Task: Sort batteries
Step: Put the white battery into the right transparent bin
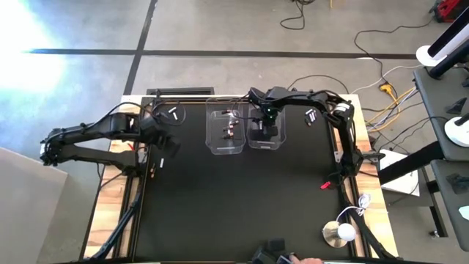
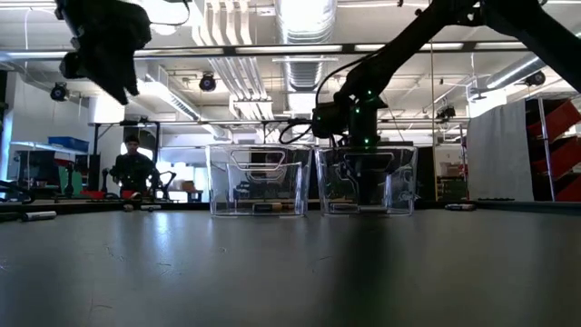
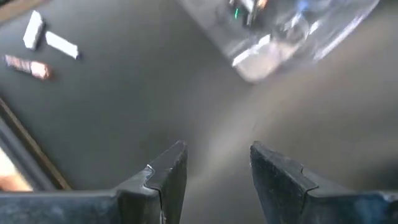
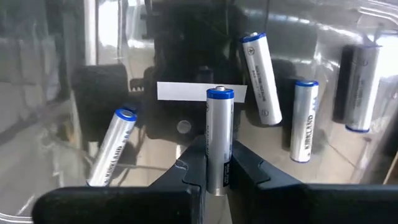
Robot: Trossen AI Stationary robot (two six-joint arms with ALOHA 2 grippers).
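Note:
Two clear plastic bins stand side by side at the table's far middle, the left bin [image 1: 225, 130] and the right bin [image 1: 265, 133]. My right gripper [image 4: 217, 160] reaches down into the right bin and is shut on a silvery-white battery with a blue cap [image 4: 219, 118]. Several like batteries [image 4: 261, 78] lie on that bin's floor. My left gripper [image 3: 214, 168] is open and empty, high above the table's left part [image 2: 113, 54]. Loose batteries [image 3: 61, 43] lie on the mat at the far left, two white and one copper-dark [image 3: 28, 66]. My right gripper pinches the battery's rear half [image 4: 219, 149] between its two fingers. The battery lies along the fingers, and its blue-capped end [image 4: 219, 93] sticks out past the fingertips. The fingers come from above, pointing down into the right bin. Whether the cap touches the bin floor I cannot tell.
The left bin holds a few dark batteries [image 1: 230, 128]. A few batteries lie right of the bins. A small red thing [image 1: 325, 185] and a white round object [image 1: 341, 232] are at the near right. The mat's middle [image 1: 234, 198] is bare.

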